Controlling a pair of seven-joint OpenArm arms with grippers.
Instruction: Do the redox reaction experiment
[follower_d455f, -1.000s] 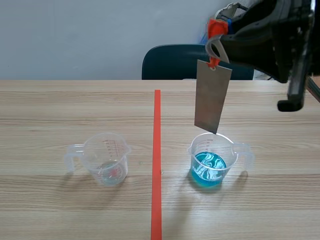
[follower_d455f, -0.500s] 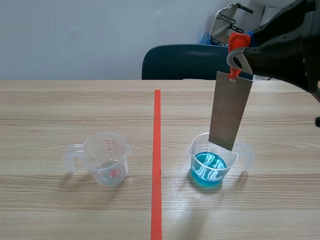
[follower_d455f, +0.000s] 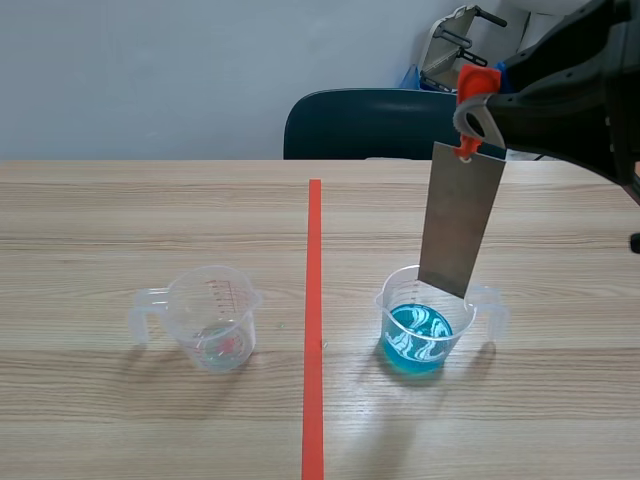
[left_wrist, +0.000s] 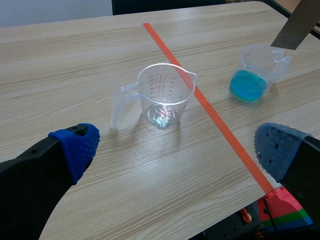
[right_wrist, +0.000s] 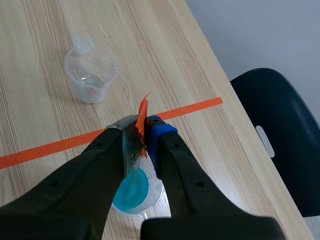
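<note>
A grey metal plate (follower_d455f: 460, 222) hangs upright from an orange tab (follower_d455f: 476, 84), and my right gripper (follower_d455f: 480, 100) is shut on that tab. The plate's lower edge sits just over the rim of a clear cup of blue liquid (follower_d455f: 420, 322), on its handle side. In the right wrist view the tab (right_wrist: 142, 117) is pinched between my fingers, with the blue cup (right_wrist: 132, 192) below them. A second clear cup (follower_d455f: 212, 318), almost empty, stands left of the tape line. My left gripper (left_wrist: 177, 149) is open, low over the table, with that cup (left_wrist: 162, 95) ahead of it.
An orange-red tape line (follower_d455f: 313, 320) runs down the table's middle between the two cups. A dark chair (follower_d455f: 380, 125) stands behind the far edge. The table's right edge lies well to the right of the blue cup (left_wrist: 255, 72).
My right gripper carried the plate to the right and slightly down, from over the blue cup's middle to its handle side. It has held still for the last half second.
</note>
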